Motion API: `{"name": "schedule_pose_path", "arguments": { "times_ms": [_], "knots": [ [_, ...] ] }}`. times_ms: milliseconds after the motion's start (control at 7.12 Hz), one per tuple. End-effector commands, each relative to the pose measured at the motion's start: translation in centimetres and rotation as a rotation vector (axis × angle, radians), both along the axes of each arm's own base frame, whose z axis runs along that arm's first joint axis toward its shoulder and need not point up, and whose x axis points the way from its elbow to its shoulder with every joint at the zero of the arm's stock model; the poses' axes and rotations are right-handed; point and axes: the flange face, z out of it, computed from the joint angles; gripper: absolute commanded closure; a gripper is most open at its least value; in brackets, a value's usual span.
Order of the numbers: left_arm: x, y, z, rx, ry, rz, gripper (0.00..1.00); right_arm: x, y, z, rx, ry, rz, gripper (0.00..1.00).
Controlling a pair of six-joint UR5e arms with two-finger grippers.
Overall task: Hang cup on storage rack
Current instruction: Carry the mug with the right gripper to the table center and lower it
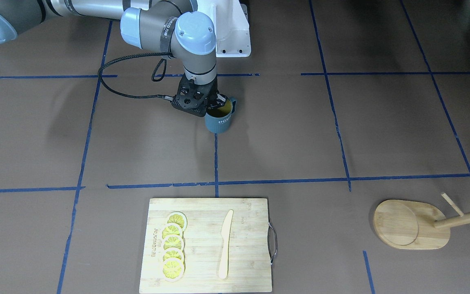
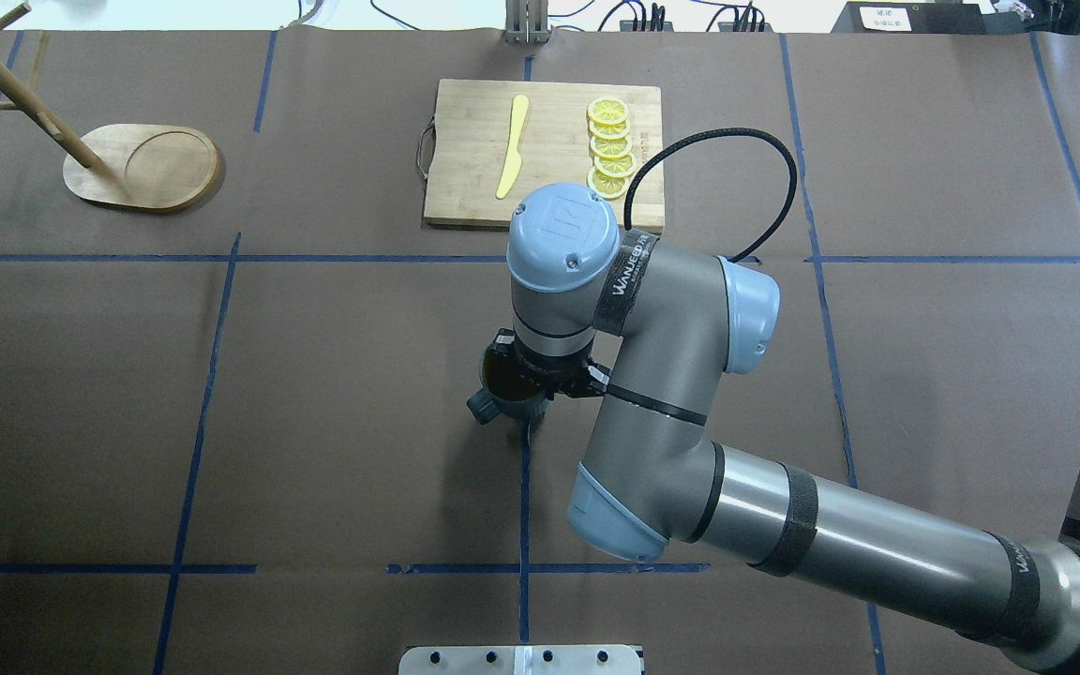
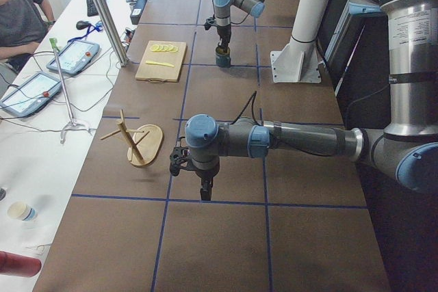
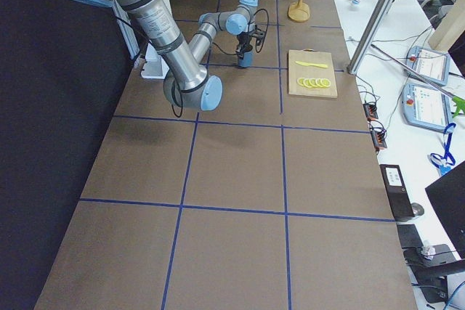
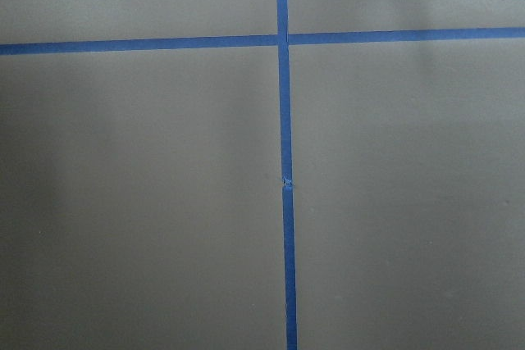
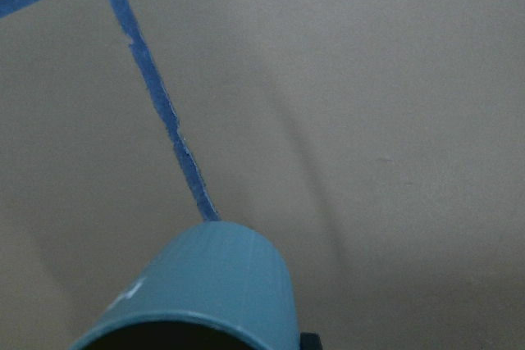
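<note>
Overhead exterior view shows a long table [image 2: 952,394] covered in matte brown sheeting, marked into large rectangles by blue tape lines [image 2: 523,506]. The sheeting is plain, with only faint creases and soft shadows under the arm.

Near the middle of the table, the right gripper [image 1: 217,102] points straight down at the cup [image 1: 220,120]. Its fingers are clamped on the rim on the side away from the handle, with one finger inside against the yellow lining. The cup is upright, right over a tape line, with its handle towards the robot's left. I cannot tell whether its base touches the sheeting or hangs just above it. The white pedestal [image 1: 233,36] of the robot stands just behind it.

The rack [image 2: 146,169] stands upright well apart from the cup, at the far edge of the table on the robot's left. Its pegs are bare.

A cutting board [image 1: 251,253] lies at the far edge, straight across from the cup. It carries a row of overlapping lemon slices [image 1: 174,245] and a wooden knife [image 1: 225,244] lying beside them, apart.

The left gripper [image 3: 204,195] hangs low over bare sheeting near a tape crossing, close to the rack; whether it is released or clenched I cannot tell.

Along the far side runs a white bench [image 3: 34,169] with tablets [image 3: 72,56] and cables, where a person [image 3: 17,18] in a grey shirt sits.
</note>
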Motion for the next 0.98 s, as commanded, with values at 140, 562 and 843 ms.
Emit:
{"name": "schedule_pose_path", "arguments": {
  "times_ms": [140, 562, 843],
  "knots": [
    [0.0, 0.0, -0.1, 0.001, 0.000, 0.001, 0.00, -0.3, -0.2, 0.4, 0.041, -0.013, 0.017, 0.00],
    [0.0, 0.0, -0.1, 0.001, 0.000, -0.001, 0.00, 3.8, -1.8, -2.9, 0.077, -0.094, 0.055, 0.00],
    [0.0, 0.0, -0.2, 0.006, 0.002, -0.001, 0.00, 9.8, -4.9, -2.0, 0.115, -0.083, 0.034, 0.00]
  ]
}}
